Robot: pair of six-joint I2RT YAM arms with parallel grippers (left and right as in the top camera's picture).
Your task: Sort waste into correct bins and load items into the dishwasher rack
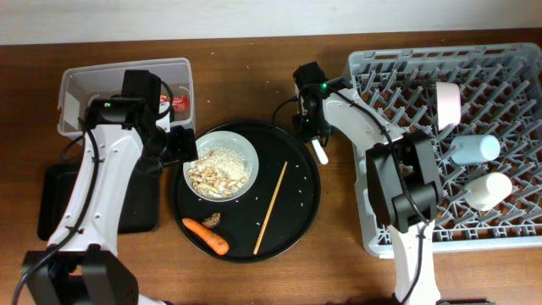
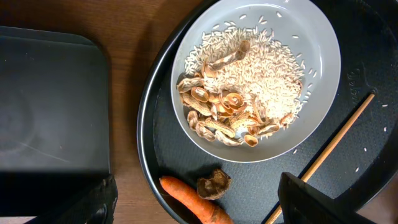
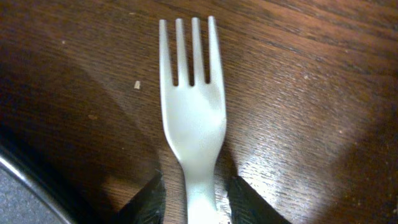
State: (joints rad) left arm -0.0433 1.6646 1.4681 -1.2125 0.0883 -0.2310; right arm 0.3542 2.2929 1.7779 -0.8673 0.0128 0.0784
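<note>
Between the still-closing fingertips of the right gripper (image 3: 194, 198): the handle of the white plastic fork (image 3: 193, 118), tines pointing away from the wrist, over the bare wooden table (image 3: 298, 93). Not yet gripped, still resting on the wood. Located, by the overhead view, just beside the upper right rim of the round black platter (image 1: 296, 212), between it and the dishwasher rack (image 1: 525, 93). Already lodged in that rack: small pink cup (image 1: 448, 102), light blue cup (image 1: 474, 150), white cup (image 1: 489, 191)

Spread wide and holding nothing at the left gripper (image 2: 198, 210). Hovers over the left part of the platter, above the white bowl; nearer the front, the orange carrot (image 2: 186, 198) and, just beside it, the small brown lump (image 2: 213, 183). Beyond these, the same bowl (image 2: 317, 43), upright on the platter, holding pale rice (image 2: 267, 71) and a heap of shell-like scraps (image 2: 217, 115). Beside the bowl, a thin wooden stick (image 2: 339, 140) lying on the platter. To the left, off the platter, shallow black tray (image 2: 50, 106). Further back, clear plastic tub (image 1: 76, 89) with the red snack wrapper (image 1: 178, 103) inside

Judged step in hand: moving the fork to the rack. Called for next: a grip on the handle, a swing right over the rack wall, then a lowering of the fork among the pegs before release. Left outstanding, by judgement: carrot, lump and bowl contents to the bins, bowl to the rack
</note>
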